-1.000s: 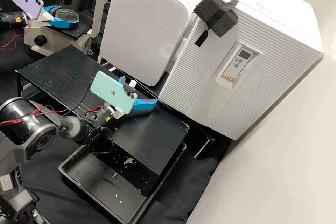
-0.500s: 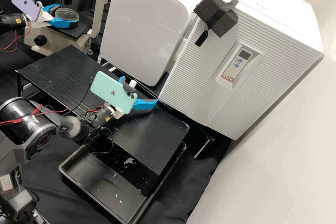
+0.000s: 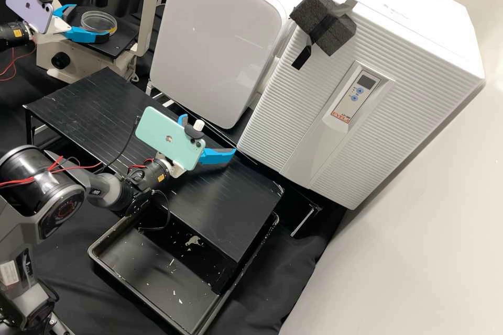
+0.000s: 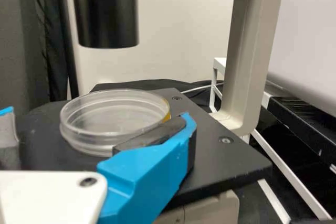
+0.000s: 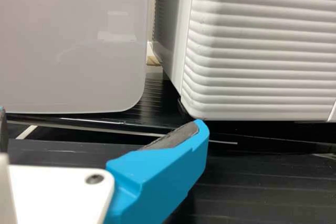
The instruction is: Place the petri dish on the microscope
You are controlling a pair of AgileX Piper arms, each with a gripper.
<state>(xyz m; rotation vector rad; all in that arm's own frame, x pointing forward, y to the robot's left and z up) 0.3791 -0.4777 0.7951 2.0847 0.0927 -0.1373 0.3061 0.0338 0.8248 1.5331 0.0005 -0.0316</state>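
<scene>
In the high view my left gripper (image 3: 84,23) stands open at the microscope (image 3: 52,55), just short of the petri dish (image 3: 99,22), a round clear dish resting on the black stage. The left wrist view has the dish (image 4: 113,119) lying flat on the stage (image 4: 226,166), with the open left gripper (image 4: 100,124) at its near side; one finger overlaps the dish's edge, and whether they touch I cannot tell. My right gripper (image 3: 209,138) is over the black bench shelf, open and empty; its fingers are wide apart in the right wrist view (image 5: 102,129).
The microscope's pale upright frame (image 3: 149,15) rises beside the stage, and a black cylinder (image 4: 105,9) hangs above it. Two white appliances (image 3: 220,36) (image 3: 335,94) stand behind the shelf (image 3: 94,110). A black tray (image 3: 157,293) with pale flecks lies at the near side.
The left gripper has opened from around the dish and drawn back toward the left of the high view, leaving the dish on the stage. The right arm has kept still.
</scene>
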